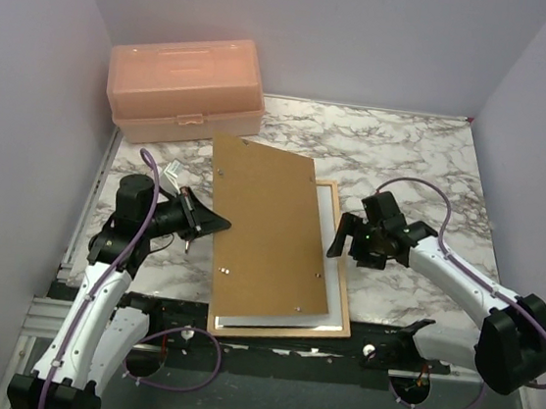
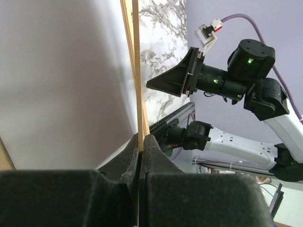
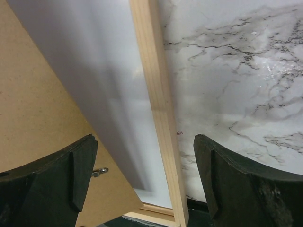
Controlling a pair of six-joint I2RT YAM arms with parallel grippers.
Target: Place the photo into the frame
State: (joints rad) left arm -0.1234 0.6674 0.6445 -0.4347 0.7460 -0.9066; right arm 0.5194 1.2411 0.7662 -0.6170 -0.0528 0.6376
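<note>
Hovering open, the right claw (image 3: 144, 142) straddles the frame (image 3: 158, 94); left claw (image 2: 142, 142) clamps the board (image 1: 266, 223)

The frame (image 1: 341, 272) is a long rectangle of thin, light-wood bars lying flat on the bench (image 1: 416, 162) beneath the brown backing board (image 1: 265, 228). Only its right bar (image 3: 158, 104) and near bar stick out past the board's right and near edges. The photo (image 1: 326, 209) lies flat inside the frame with its plain white back up. It shows as a narrow white wedge (image 3: 113, 94) right of the board and a thin strip along the board's near edge.
</note>
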